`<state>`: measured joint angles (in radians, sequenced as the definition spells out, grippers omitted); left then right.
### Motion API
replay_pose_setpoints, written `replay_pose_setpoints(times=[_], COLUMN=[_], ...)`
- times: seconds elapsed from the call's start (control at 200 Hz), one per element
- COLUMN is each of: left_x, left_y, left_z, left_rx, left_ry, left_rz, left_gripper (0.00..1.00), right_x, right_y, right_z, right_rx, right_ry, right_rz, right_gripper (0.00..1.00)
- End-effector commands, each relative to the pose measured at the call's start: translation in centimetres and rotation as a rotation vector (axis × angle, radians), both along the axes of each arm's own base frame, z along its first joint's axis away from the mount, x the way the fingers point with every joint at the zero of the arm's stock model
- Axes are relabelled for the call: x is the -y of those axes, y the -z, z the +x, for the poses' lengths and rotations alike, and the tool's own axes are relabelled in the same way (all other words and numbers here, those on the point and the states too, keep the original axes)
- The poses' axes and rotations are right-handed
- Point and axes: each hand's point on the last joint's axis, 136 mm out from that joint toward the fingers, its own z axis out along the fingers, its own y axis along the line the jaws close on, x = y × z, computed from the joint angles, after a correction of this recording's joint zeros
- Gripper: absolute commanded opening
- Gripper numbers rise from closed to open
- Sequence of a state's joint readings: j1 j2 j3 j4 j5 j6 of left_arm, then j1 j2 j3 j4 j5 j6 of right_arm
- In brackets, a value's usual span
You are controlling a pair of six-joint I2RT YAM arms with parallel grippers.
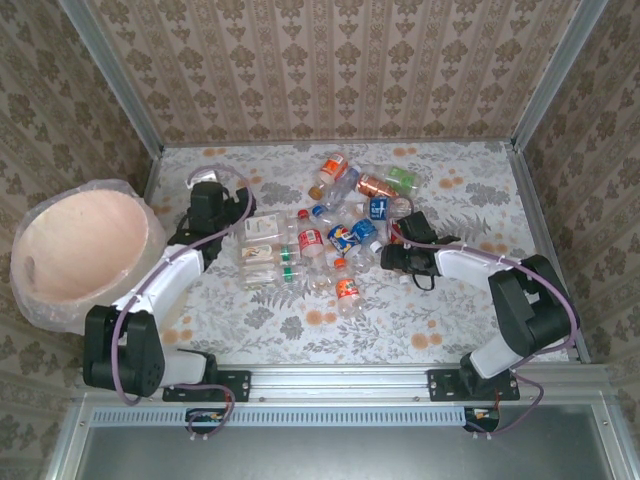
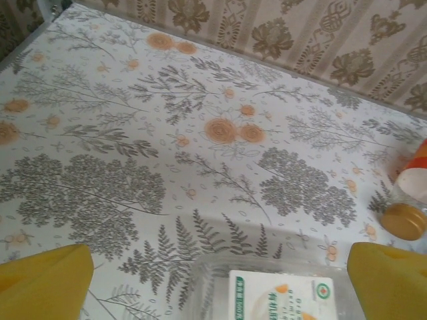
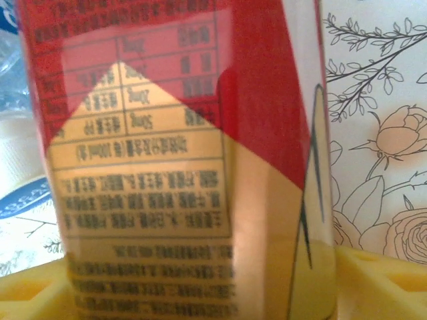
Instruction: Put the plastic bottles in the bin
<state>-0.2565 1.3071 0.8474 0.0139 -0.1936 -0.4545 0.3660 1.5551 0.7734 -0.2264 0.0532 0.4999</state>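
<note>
**No bottles binned yet; first grabs under way**

Nothing seems done so far. The bin (image 1: 100,240) shows a bare pink inside with no bottle visible in it, though its near wall hides part of the floor. The plastic bottles (image 1: 330,235) all lie in a loose cluster on the tabletop (image 1: 420,310), between the two hands.

The left hand (image 2: 217,283) has its fingers (image 2: 43,283) spread wide apart and holds nothing. A clear bottle with a white-and-green label (image 2: 277,293) lies on the table, well below the fingertips. A gold-capped bottle (image 2: 403,220) lies further ahead and to the outer side of the right finger. The bin stands close behind this hand, on its outer side.

The right hand (image 3: 207,287) has a red-and-yellow labelled bottle (image 3: 180,167) right between its fingers, which flank it tightly. Whether they are actually clamped on it, I cannot tell. The bin lies well away from this hand, across the whole cluster.

By my reckoning the whole job remains: every bottle has yet to be lifted and dropped in.
</note>
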Motion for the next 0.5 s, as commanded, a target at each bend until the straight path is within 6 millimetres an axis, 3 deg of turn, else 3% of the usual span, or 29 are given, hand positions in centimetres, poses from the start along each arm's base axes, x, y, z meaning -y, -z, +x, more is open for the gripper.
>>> replay_pose_setpoints(times=[0.0,0.085,0.28,0.37,0.435,0.455,0.495], left_x=[1.4,2.5,7.4,9.9,11.2,12.7,14.1], left_y=[-1.9,-2.1,-3.1,-3.4,-3.8,-4.0,-4.5], left_z=[0.2,-0.1,-1.0,-1.6,-1.7,-2.3,-2.6], left_rx=[0.015,0.002,0.02,0.011,0.018,0.019,0.032], left_ry=[0.016,0.006,0.102,0.182,0.238,0.288,0.341], left_rz=[-0.047,-0.11,-0.245,-0.284,-0.324,-0.336,-0.357], left_gripper=[1.0,1.0,1.0,1.0,1.0,1.0,1.0], right_x=[0.5,0.9,0.6,0.5,-0.5,-1.0,-2.0], right_y=[-0.9,-1.6,-4.3,-6.8,-8.2,-8.7,-9.6], right_z=[0.8,0.3,-0.6,-0.3,0.2,0.3,0.6], right_rx=[0.033,0.043,0.12,0.206,0.262,0.284,0.326], right_ry=[0.001,-0.008,-0.044,-0.04,-0.065,-0.081,-0.116], right_rz=[-0.053,-0.086,-0.112,-0.093,-0.048,-0.026,0.02], right_gripper=[0.7,0.65,0.6,0.58,0.58,0.58,0.58])
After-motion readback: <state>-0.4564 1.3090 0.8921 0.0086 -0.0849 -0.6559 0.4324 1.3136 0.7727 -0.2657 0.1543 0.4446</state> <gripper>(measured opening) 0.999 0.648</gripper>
